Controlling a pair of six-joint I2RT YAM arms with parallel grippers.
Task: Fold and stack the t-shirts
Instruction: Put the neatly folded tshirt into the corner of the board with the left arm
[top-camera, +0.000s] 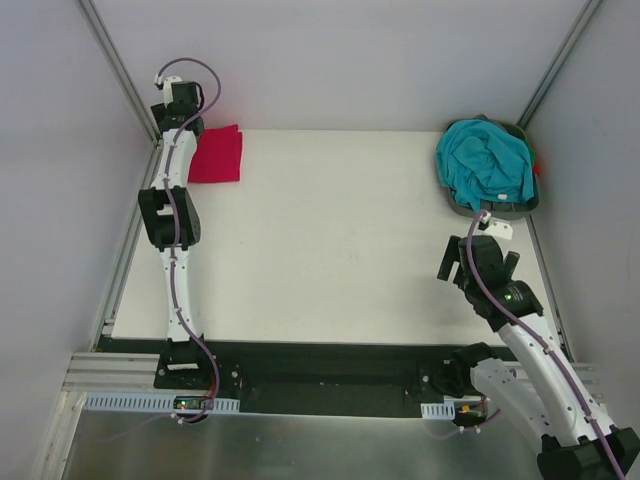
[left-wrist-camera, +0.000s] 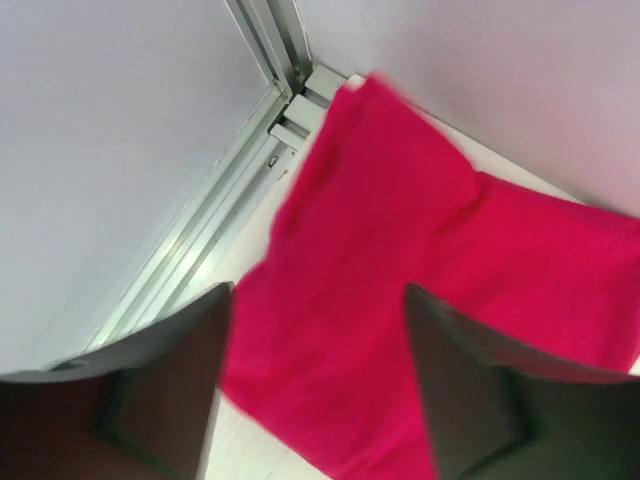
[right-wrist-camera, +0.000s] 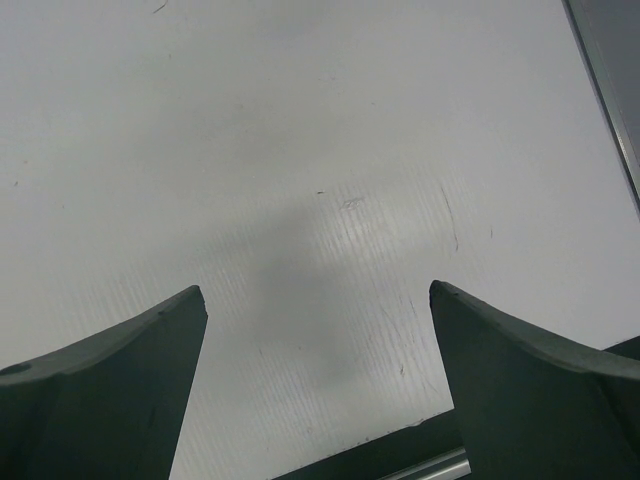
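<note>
The crimson-red t-shirt (top-camera: 217, 155) lies folded at the far left corner of the white table. In the left wrist view it (left-wrist-camera: 420, 290) fills the middle of the frame. My left gripper (left-wrist-camera: 318, 300) is open and empty just above it; in the top view it (top-camera: 181, 112) is at the shirt's left edge. The teal t-shirt (top-camera: 485, 162) lies bunched up in the dark tray (top-camera: 524, 208) at the far right. My right gripper (right-wrist-camera: 316, 295) is open and empty over bare table; in the top view it (top-camera: 468, 262) hovers in front of the tray.
An aluminium frame rail (left-wrist-camera: 215, 215) runs along the table's left edge beside the red shirt. Grey walls close in left, back and right. A rail (right-wrist-camera: 605, 90) also borders the right edge. The table (top-camera: 330, 240) spreads between the two shirts.
</note>
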